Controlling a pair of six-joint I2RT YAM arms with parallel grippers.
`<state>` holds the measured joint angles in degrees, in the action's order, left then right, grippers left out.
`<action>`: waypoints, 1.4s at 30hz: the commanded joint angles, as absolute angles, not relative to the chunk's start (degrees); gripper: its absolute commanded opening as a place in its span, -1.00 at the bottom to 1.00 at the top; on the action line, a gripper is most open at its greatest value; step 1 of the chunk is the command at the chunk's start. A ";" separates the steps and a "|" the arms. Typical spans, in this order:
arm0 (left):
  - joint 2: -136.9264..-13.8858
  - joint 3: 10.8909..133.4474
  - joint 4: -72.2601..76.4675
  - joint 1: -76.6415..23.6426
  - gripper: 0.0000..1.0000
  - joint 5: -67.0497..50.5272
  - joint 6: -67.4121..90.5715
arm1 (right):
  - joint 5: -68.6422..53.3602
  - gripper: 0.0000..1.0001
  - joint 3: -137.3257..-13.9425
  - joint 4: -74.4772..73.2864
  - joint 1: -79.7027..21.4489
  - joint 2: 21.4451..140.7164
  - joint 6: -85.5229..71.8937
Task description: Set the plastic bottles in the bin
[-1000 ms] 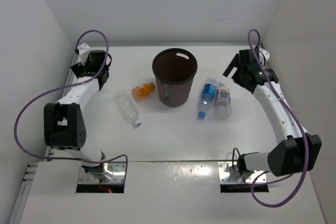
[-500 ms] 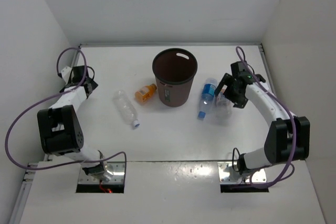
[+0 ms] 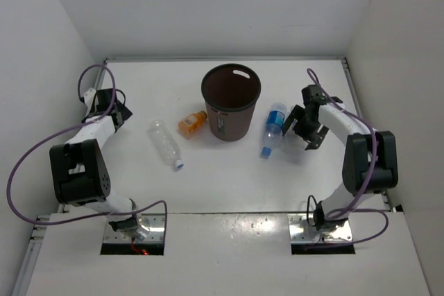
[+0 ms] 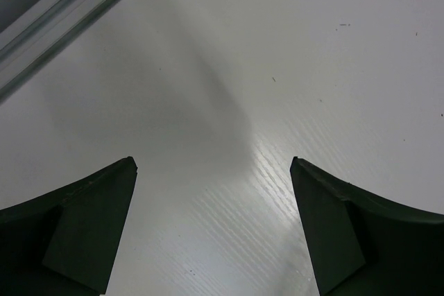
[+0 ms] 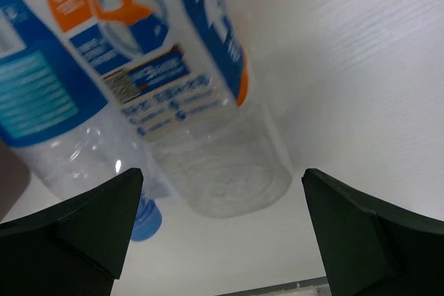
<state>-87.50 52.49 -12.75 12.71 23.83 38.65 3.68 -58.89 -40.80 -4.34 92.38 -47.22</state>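
Observation:
The dark brown bin stands upright at mid-table. An orange bottle and a plain clear bottle lie to its left. A blue-labelled bottle lies to its right. My right gripper is open, low over the white-labelled bottle, which it mostly hides from above. In the right wrist view that bottle lies between my open fingers, its base nearest the gripper, with the blue-labelled bottle beside it. My left gripper is open and empty over bare table.
A metal rail runs along the table's left edge next to my left gripper. White walls close the table at the left, back and right. The right wall is near my right arm.
My right gripper has come in from the back right and dropped over the white-labelled bottle. My left arm swung out to the left edge and came down.

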 commanded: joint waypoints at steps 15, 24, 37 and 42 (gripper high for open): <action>-85.25 51.86 -9.14 12.74 1.00 19.60 37.53 | -3.34 0.77 -63.90 -40.35 -1.50 103.54 -45.70; -85.78 52.38 -8.61 12.74 1.00 15.39 35.51 | -1.41 -0.03 -64.85 -42.53 0.26 97.21 -47.55; -85.25 49.39 -6.42 12.74 1.00 11.43 38.14 | 1.05 -0.86 -75.40 -45.79 1.32 83.59 -45.88; -85.25 48.08 -5.36 12.74 1.00 10.28 38.67 | -5.96 -0.91 -79.72 -40.01 0.18 78.59 -46.05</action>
<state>-87.37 48.58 -7.64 12.71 11.60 37.45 -1.54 -77.32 -43.88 0.82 82.46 -46.09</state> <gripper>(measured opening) 0.997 0.697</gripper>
